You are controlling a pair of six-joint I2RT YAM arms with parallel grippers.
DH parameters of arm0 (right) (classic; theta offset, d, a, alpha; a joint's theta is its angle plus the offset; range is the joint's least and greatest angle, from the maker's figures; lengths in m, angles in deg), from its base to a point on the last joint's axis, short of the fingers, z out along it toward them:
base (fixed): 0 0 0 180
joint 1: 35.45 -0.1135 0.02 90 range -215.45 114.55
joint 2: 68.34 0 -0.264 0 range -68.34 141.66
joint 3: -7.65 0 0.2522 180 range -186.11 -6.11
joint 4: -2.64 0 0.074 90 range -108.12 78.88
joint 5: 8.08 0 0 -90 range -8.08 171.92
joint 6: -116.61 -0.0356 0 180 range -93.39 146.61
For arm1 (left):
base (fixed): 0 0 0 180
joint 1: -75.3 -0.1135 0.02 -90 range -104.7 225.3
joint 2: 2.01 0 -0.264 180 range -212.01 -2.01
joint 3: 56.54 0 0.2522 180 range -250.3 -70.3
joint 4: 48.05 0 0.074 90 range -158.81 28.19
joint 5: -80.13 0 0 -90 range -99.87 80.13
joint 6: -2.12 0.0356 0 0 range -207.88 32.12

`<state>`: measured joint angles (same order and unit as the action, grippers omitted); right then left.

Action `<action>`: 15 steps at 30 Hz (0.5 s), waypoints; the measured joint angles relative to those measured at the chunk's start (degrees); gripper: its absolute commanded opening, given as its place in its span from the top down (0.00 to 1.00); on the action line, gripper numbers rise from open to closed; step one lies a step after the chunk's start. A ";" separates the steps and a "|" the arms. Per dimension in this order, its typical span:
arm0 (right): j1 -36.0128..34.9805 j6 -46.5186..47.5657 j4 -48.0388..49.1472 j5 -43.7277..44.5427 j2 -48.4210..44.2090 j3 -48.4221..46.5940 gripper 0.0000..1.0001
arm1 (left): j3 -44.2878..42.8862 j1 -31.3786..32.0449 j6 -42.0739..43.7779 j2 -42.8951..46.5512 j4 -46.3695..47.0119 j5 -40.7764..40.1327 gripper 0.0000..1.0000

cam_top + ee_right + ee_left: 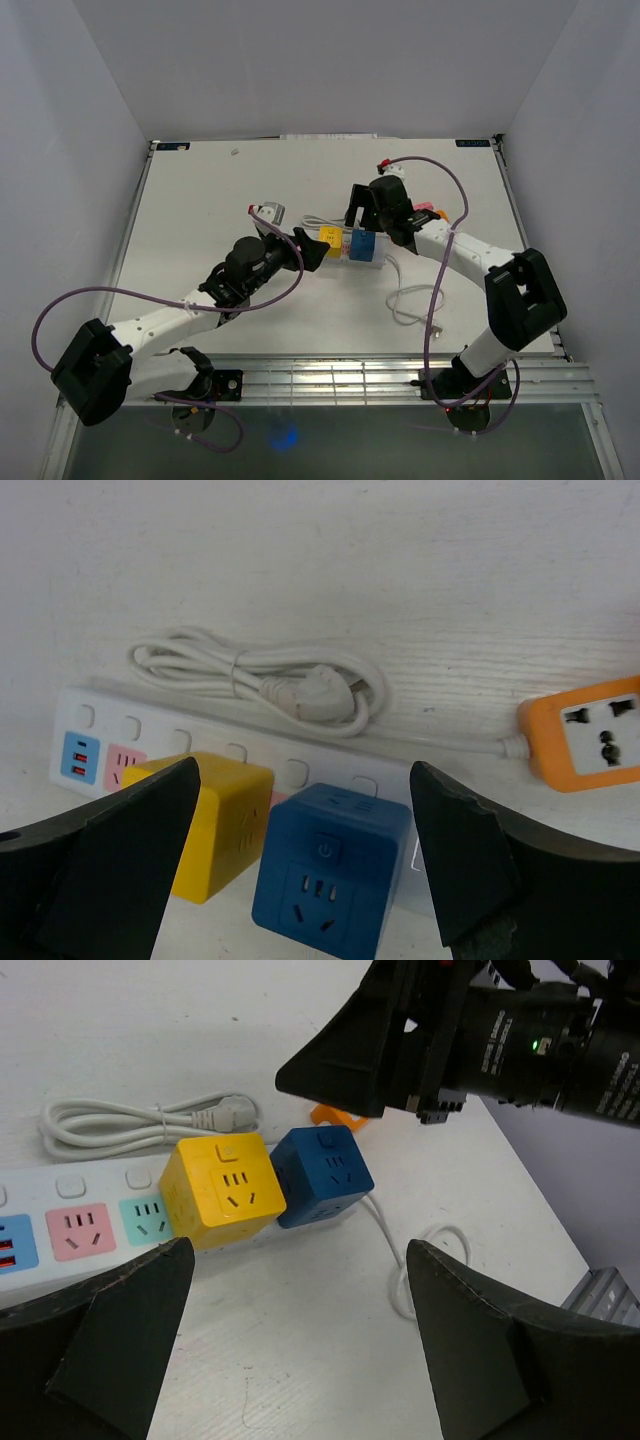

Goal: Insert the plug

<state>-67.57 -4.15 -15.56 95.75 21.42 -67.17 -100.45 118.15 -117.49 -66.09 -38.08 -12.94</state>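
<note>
Looking down at the desk [200, 200], we see the blue cube plug [325, 880] sitting on the white power strip [207, 745], just beside the yellow cube plug [222, 1188]. We cannot tell whether it is pressed fully home. Our right end effector [305, 770] hovers above the blue cube plug, released, fingers spread wide and touching nothing. Our left end effector [300, 1250] faces both cubes from the near side, likewise released and empty. Behind the strip lies a coiled white cable [250, 670] with a loose plug [315, 695], and an orange socket block [590, 730] rests past the strip's end.
</note>
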 measured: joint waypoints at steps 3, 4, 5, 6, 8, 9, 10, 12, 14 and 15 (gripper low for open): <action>-2.58 0.11 0.00 1.16 3.10 -0.68 0.10 | -1.09 0.00 -0.59 -0.33 -1.90 -2.38 0.02; -3.02 0.09 -0.04 1.57 4.61 -1.05 0.10 | -1.36 -0.02 -0.83 -0.33 -2.58 -3.15 0.02; -3.28 0.00 -0.13 2.05 6.10 -1.42 0.10 | -1.46 -0.04 -0.92 -0.28 -2.97 -4.04 0.02; -3.45 -0.44 -0.07 2.62 7.54 -1.77 0.10 | -1.51 -0.04 -1.07 -0.17 -3.39 -4.79 0.02; -3.85 -0.74 -0.26 3.23 9.81 -2.80 0.10 | -1.51 -0.15 -1.29 0.44 -4.70 -6.58 0.02; -4.20 -0.98 -0.22 3.67 10.43 -3.04 0.10 | -1.49 -0.26 -1.36 1.11 -5.51 -7.72 0.02; -4.90 -1.27 -0.26 4.04 10.82 -3.32 0.10 | -1.49 -0.31 -1.36 2.01 -6.27 -8.90 0.02; -7.39 -1.42 -0.48 4.55 11.34 -4.22 0.10 | -1.49 -0.37 -1.51 4.37 -7.78 -11.85 0.02; -10.97 -1.84 -0.70 3.93 12.24 -5.64 0.10 | -1.51 -0.61 -1.79 6.78 -9.14 -14.88 0.02; -13.09 -1.86 -0.61 3.15 12.94 -6.54 0.10 | -1.51 -0.76 -1.99 7.74 -9.79 -16.37 0.02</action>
<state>-80.67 -6.01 -16.18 98.90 34.36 -73.70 -101.96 117.38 -119.48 -58.35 -47.87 -29.31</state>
